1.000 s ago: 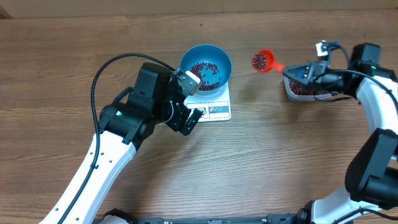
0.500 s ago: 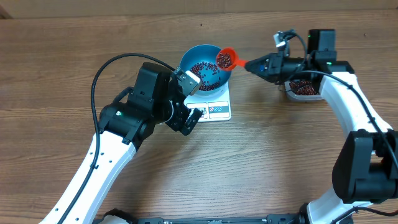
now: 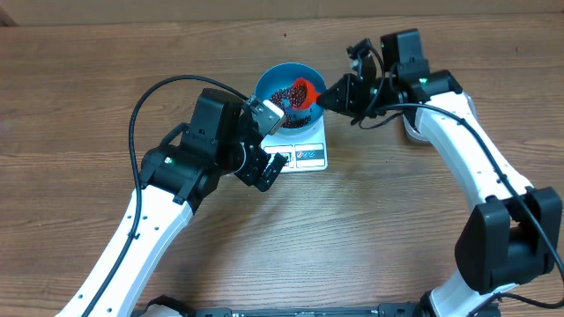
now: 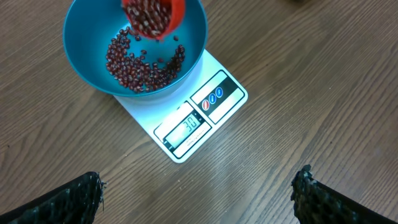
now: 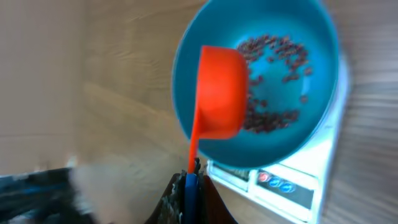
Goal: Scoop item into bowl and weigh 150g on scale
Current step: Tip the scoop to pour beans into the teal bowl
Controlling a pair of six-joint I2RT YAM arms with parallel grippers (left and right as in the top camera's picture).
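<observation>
The blue bowl sits on the far part of the white digital scale, around the middle of the wooden table and towards its far side. The scale's display and label panels run along its near edge, clear of the bowl. In the left wrist view the display is lit and reads 30.

A loose layer of dark red-brown beans covers the bottom of the bowl.

The right gripper reaches in from the right, just beside the bowl's right rim. Its fingers are closed tight on the thin handle of an orange-red scoop. The scoop's cup hangs over the bowl's inside, above the rim on the right. It is tipped over, so the right wrist view shows only its smooth back, while the left wrist view looks into its mouth, which is full of beans.

The left gripper hovers to the near left of the scale. Its two dark fingers are spread as wide as they go and hold nothing. It touches neither the scale nor the bowl.
</observation>
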